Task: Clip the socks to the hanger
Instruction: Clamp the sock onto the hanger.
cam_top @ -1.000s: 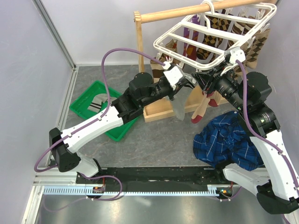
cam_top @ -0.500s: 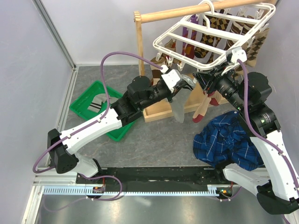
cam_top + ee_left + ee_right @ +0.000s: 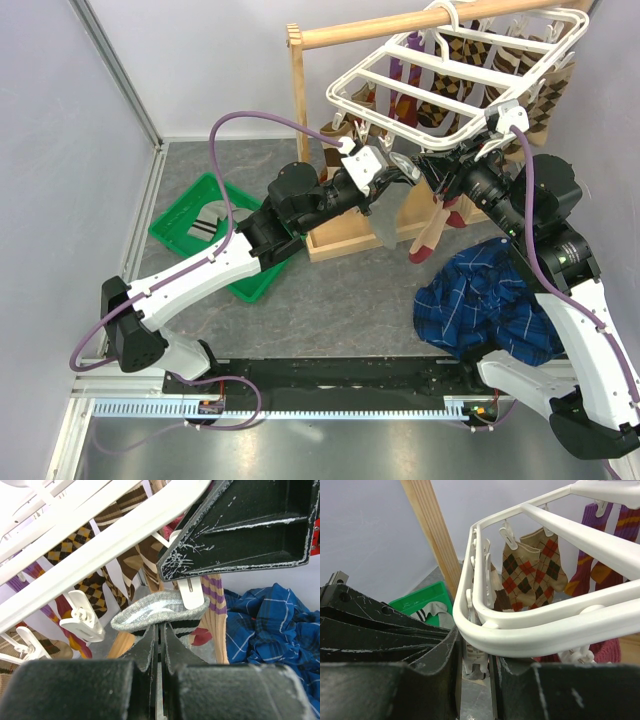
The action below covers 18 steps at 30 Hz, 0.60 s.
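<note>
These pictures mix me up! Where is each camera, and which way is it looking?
Top: high behind, looking down on the hanger; left arm and right arm show.
Left wrist: on the left arm, looking up past the left gripper pinching a grey sock.
Right wrist: on the right arm, looking up past the right gripper gripping a clip.
Both wrist views share the hanger.

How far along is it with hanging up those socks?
Done: several socks hang clipped on the hanger. In hand: left pincer grips a grey sock beneath it; right pincer pinches a clip. Left: clipping that one, plus a striped sock in the green bin.
</note>
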Motion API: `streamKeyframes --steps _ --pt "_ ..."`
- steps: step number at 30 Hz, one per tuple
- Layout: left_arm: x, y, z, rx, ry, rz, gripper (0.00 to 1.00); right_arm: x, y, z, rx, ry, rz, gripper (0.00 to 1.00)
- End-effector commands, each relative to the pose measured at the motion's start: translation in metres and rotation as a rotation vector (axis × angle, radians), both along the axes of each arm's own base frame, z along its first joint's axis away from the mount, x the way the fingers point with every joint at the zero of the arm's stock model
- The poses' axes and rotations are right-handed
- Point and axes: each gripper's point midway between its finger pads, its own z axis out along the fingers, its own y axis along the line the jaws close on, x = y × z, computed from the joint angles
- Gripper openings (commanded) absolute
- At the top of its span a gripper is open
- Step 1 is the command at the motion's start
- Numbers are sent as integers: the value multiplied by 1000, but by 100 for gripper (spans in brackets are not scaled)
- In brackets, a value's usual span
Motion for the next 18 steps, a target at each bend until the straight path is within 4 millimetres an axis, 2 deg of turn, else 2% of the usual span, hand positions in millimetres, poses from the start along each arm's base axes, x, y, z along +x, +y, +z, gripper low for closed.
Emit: streamKeyframes --steps 1,13,18 --pt "-13 5 33 -93 -39 -32 2 -1 6 -11 -6 43 29 0" --pt "-21 2 37 -103 -28 -57 2 2 1 -14 -18 36 1 0" --pt "-19 5 49 -130 -31 -40 2 1 3 -19 -21 45 10 0"
